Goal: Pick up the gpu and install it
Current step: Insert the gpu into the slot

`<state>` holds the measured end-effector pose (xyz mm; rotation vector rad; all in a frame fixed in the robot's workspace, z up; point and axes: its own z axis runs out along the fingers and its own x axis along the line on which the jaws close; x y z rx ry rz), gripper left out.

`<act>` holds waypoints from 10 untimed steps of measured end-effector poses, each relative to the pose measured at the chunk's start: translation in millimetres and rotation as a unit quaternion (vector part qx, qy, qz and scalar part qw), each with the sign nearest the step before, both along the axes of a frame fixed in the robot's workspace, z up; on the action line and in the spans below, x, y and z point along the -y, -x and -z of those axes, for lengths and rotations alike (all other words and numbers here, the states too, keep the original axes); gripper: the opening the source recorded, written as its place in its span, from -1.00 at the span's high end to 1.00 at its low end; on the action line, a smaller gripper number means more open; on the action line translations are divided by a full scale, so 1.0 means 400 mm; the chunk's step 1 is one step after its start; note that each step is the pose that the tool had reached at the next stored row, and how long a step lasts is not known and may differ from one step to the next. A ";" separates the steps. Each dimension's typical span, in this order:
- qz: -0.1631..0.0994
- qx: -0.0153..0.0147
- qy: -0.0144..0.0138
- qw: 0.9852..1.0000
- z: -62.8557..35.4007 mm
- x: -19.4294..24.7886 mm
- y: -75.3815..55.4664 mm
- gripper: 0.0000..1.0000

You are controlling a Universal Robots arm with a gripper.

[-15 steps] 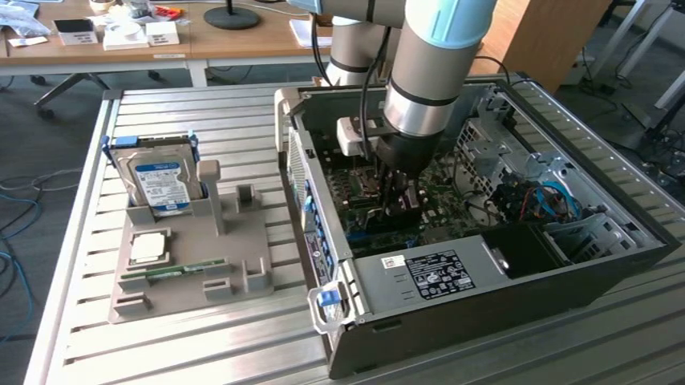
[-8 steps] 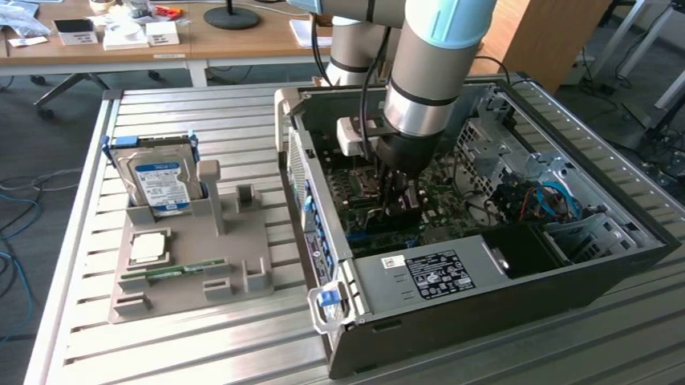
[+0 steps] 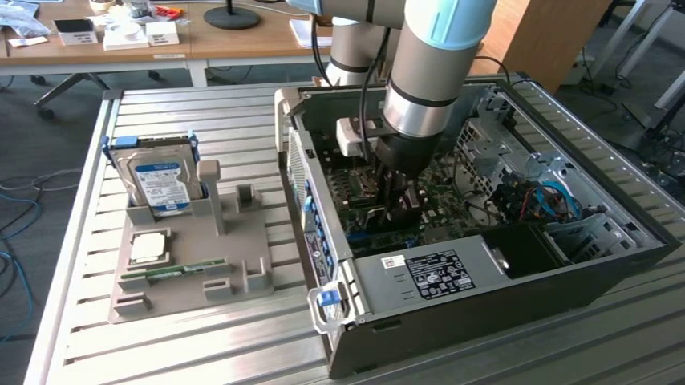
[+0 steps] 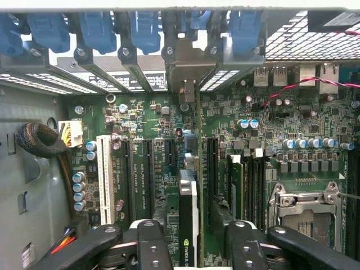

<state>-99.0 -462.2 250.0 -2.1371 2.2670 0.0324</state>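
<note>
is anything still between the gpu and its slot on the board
Nothing visible does. In the wrist view the gpu stands on edge in a motherboard slot, its bracket up against the case's rear slot opening. The tool straddles it with its fingers apart on either side.

Ribbed, matt metal table (image 3: 192,112) — dull silver. Computer case (image 3: 599,265) of painted dark sheet metal; motherboard (image 4: 281,129) glossy green. Gripper (image 4: 194,247) fingers (image 4: 149,247) — matt black, smooth.
</note>
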 end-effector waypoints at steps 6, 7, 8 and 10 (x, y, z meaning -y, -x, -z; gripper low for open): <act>0.000 0.000 0.000 1.000 -0.010 0.000 0.000 0.09; 0.000 0.000 0.000 1.000 -0.015 0.000 0.000 0.09; 0.000 0.000 0.000 1.000 -0.020 0.000 0.000 0.09; 0.000 0.000 0.000 1.000 -0.032 0.000 0.000 0.09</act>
